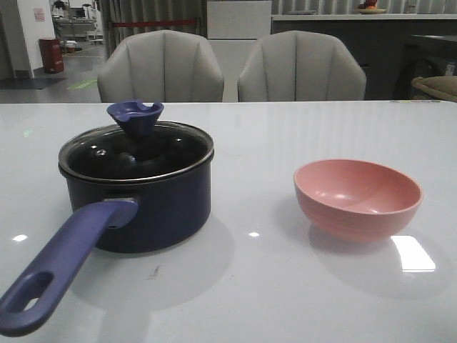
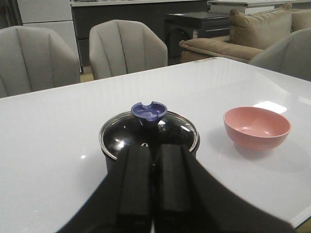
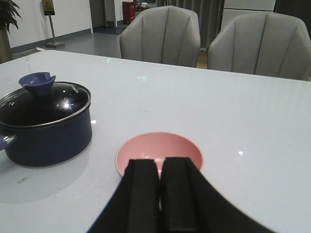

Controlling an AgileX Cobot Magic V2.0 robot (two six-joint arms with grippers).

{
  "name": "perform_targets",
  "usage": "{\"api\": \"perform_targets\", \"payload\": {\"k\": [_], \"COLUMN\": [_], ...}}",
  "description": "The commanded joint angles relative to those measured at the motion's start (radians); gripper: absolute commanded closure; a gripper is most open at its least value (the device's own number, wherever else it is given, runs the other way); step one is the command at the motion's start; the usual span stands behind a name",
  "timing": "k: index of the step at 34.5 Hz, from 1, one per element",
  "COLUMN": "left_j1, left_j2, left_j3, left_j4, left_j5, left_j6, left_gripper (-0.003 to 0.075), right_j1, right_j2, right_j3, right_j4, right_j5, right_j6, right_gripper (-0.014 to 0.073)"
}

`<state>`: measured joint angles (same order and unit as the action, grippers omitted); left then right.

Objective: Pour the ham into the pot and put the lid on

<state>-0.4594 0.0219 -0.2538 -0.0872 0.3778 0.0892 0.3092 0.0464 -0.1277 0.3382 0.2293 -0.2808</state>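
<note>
The lid [image 1: 136, 146] sits on the pot [image 1: 139, 193] at nine o'clock on the worktop [image 1: 271, 286], and the pink bowl [image 1: 357, 196] at three o'clock looks empty — so I judge the job done. No ham shows; presumably it is under the lid. My left claw [image 2: 154, 182] and right claw [image 3: 161, 194] are both closed on nothing — clear of everything.

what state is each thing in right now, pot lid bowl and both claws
pot: upright on the table, covered
lid: seated on the pot, knob up
pink bowl: upright, looks empty
left claw: shut, holding nothing, near the pot
right claw: shut, holding nothing, near the pink bowl
ham: not visible through the dark glass
</note>
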Motion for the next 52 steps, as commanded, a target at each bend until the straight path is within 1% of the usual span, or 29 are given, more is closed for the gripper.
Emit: {"api": "perform_targets", "payload": {"k": [1,6,8,10,13,17,21,23,27,31,52], "left_j1": [-0.005,-0.005,-0.002,0.023,0.098,0.237,0.340,0.390,0.439,0.443,0.443], "left_j2": [0.011,0.011,0.011,0.011,0.007,-0.024,-0.046,-0.046,-0.046,-0.046,-0.046], "left_j3": [-0.026,-0.024,-0.001,0.025,0.084,0.179,0.248,0.270,0.280,0.280,0.280], "left_j4": [-0.014,-0.014,-0.008,0.022,0.026,0.029,0.040,0.040,0.042,0.064,0.064], "left_j5": [-0.083,-0.086,-0.105,-0.147,-0.228,-0.339,-0.413,-0.422,-0.403,-0.405,-0.403], "left_j6": [0.002,0.002,0.002,0.002,0.002,0.000,-0.089,-0.133,-0.185,-0.185,-0.185], "left_gripper": [0.0607,0.0607,0.0607,0.0607,0.0607,0.0607,0.0607,0.0607,0.0607,0.0607,0.0607], "right_j1": [0.001,0.001,0.001,0.001,0.001,0.001,0.001,0.001,0.001,0.000,0.000], "right_j2": [0.011,0.011,0.011,0.011,0.011,0.011,0.011,0.011,0.011,0.011,0.011], "right_j3": [-0.027,-0.027,-0.027,-0.027,-0.027,-0.027,-0.027,-0.027,-0.027,-0.027,-0.027], "right_j4": [0.004,0.004,0.004,0.004,0.004,0.004,0.004,0.004,0.004,0.004,0.004], "right_j5": [-0.073,-0.073,-0.073,-0.073,-0.073,-0.073,-0.071,-0.071,-0.068,-0.068,-0.068], "right_j6": [-0.009,-0.009,-0.009,-0.009,-0.009,-0.009,-0.009,-0.009,-0.009,-0.009,-0.009], "right_gripper": [0.0431,0.0431,0.0431,0.0431,0.0431,0.0431,0.0431,0.0431,0.0431,0.0431,0.0431]}}
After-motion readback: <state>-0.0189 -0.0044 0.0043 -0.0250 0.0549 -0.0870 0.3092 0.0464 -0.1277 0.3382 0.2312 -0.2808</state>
